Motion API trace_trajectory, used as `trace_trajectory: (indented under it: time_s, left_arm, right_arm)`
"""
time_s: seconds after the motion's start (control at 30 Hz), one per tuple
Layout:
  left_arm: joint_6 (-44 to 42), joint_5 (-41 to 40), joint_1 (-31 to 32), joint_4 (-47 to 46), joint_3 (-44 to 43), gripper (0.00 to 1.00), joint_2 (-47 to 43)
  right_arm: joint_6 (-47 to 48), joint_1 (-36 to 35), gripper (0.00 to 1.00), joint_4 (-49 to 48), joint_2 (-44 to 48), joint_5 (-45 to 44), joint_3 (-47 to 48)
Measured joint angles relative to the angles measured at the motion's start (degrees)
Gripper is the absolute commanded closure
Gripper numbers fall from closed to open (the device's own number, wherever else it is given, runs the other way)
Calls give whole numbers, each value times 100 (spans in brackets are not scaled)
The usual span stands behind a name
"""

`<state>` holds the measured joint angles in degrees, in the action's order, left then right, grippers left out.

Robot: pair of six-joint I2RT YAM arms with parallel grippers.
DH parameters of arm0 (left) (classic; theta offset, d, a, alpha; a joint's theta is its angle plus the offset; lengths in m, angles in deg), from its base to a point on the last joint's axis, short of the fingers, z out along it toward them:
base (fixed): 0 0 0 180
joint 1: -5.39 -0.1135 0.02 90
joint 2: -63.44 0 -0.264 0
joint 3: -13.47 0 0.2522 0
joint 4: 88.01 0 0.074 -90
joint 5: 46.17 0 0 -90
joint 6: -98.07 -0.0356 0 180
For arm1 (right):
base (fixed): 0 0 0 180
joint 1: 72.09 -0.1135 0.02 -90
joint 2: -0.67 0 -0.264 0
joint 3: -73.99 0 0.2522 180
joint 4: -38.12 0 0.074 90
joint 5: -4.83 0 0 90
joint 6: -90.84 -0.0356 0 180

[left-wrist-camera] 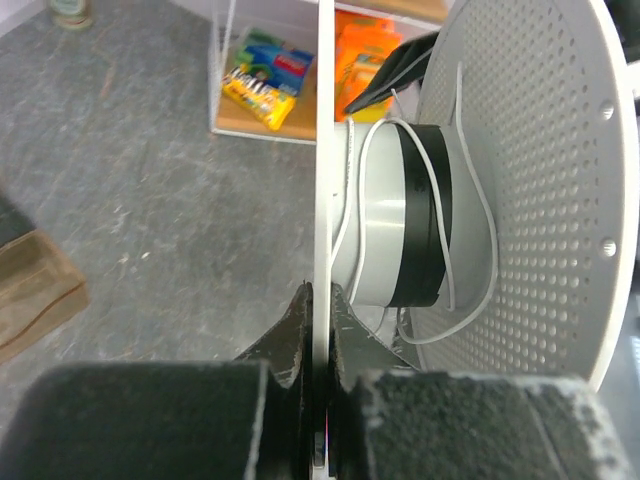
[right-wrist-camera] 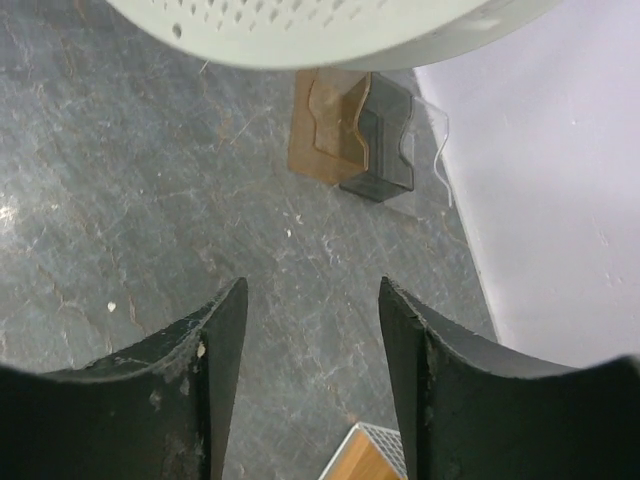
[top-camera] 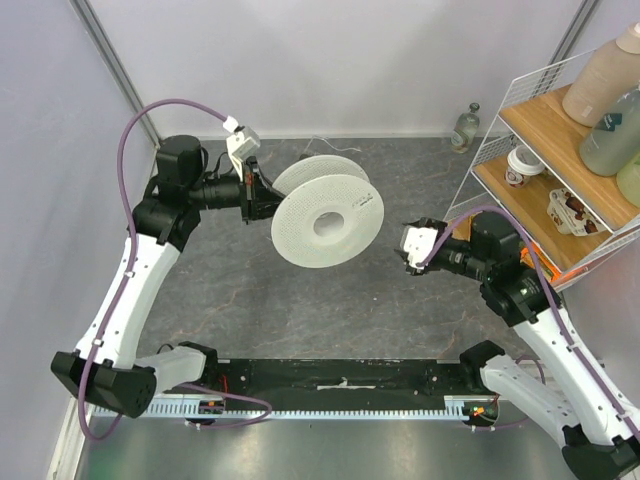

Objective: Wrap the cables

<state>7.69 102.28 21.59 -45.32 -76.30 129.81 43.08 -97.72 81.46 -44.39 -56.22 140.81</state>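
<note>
A white perforated spool hangs above the grey table. My left gripper is shut on the edge of its rear flange, with the jaws pinching the thin disc between them. A thin white cable lies in loose loops around the spool's grey and black hub. My right gripper is open and empty just right of the spool. In the right wrist view its jaws stand wide apart over bare floor, with the spool's rim above them.
A wire shelf with bottles and snack packs stands at the right. A small bottle stands at the back wall. A brown block with a dark clear box sits near the wall. A black rail runs along the near edge.
</note>
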Motion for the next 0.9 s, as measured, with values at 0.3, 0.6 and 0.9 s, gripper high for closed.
trace_trajectory:
  time_s: [0.3,0.6,0.9]
  left_arm:
    - [975,728,-17,-175,-466,98,302]
    - [1244,785,-17,-680,68,98,291]
    - [1047,815,-17,-831,946,98,291]
  right_arm:
    - [-881,0,32,-1556,450,361,-857]
    - [-2186,2,30,-1478,295,879,-855]
    - [-3213,4,19,-315,380,1182,-855]
